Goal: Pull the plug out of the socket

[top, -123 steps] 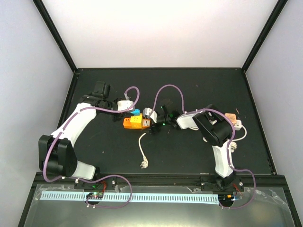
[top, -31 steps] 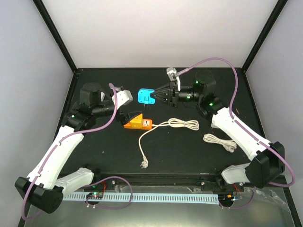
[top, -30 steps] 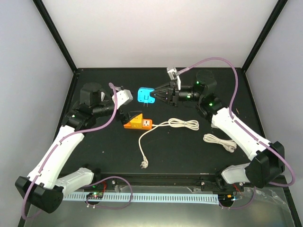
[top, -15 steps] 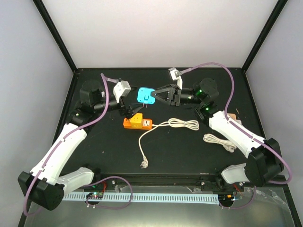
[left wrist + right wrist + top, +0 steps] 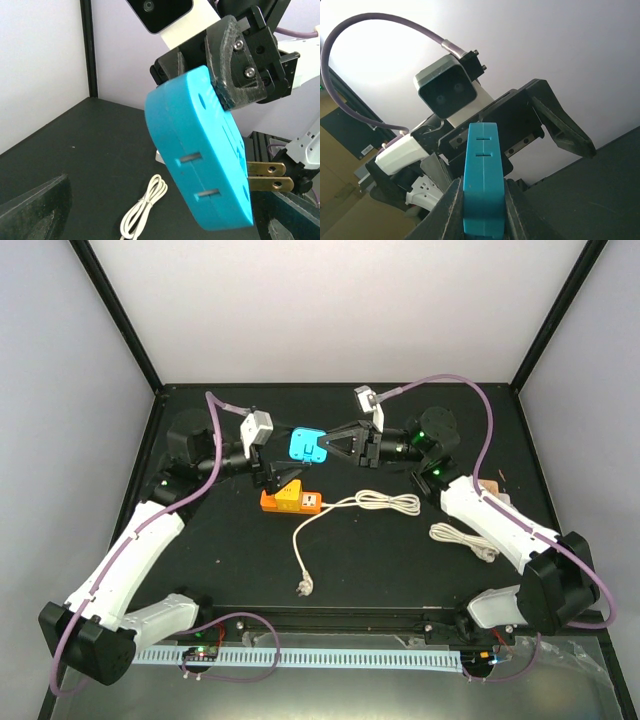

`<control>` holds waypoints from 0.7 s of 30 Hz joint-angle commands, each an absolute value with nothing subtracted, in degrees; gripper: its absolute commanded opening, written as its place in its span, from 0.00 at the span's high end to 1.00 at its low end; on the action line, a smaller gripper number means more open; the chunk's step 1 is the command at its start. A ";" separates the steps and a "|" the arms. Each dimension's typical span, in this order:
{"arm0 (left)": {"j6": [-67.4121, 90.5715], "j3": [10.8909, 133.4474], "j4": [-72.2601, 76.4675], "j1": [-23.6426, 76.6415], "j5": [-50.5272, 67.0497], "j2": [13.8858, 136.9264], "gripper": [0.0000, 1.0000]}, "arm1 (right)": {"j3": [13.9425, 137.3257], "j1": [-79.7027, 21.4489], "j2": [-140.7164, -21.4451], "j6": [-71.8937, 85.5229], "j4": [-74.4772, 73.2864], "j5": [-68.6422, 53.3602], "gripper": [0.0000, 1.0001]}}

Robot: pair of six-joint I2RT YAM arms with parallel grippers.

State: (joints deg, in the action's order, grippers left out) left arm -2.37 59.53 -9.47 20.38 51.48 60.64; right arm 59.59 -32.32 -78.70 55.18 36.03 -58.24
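A blue plug (image 5: pixel 305 443) with brass prongs (image 5: pixel 265 175) hangs in the air above the table, well apart from the orange socket (image 5: pixel 285 500) lying below it. My right gripper (image 5: pixel 325 448) is shut on the plug's rear, its dark fingers (image 5: pixel 447 210) pressed to both flat sides of the blue plug (image 5: pixel 482 175). My left gripper (image 5: pixel 283 468) is open and faces the plug's slotted edge (image 5: pixel 200 155), its fingertips (image 5: pixel 35 210) wide at either side and not touching it.
A white cord (image 5: pixel 375 502) runs out of the orange socket and ends in a loose plug (image 5: pixel 303 586) near the front. A bundled white cable (image 5: pixel 462 540) lies at the right, also the bundle (image 5: pixel 145 205). The black table (image 5: pixel 200 550) is walled by white panels.
My left gripper has swung right and up toward the blue plug, and opened wide. The right gripper has closed on the plug and risen with it.
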 commanded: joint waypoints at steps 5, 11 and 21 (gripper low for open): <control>3.12 59.24 -5.04 19.22 52.80 60.32 0.03 | 58.83 -33.80 -77.08 50.44 35.56 -58.96 0.99; 4.38 58.70 -4.26 18.60 51.50 60.29 0.04 | 59.02 -34.60 -77.16 49.24 35.66 -60.19 0.99; 9.11 56.82 -1.14 16.58 48.34 60.39 0.10 | 58.94 -35.99 -77.04 48.72 38.57 -63.45 0.99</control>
State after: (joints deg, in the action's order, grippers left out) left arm 5.67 57.45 -4.89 18.61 52.99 60.36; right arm 59.22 -34.09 -78.70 49.08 34.83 -57.56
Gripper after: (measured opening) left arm 0.903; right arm 0.181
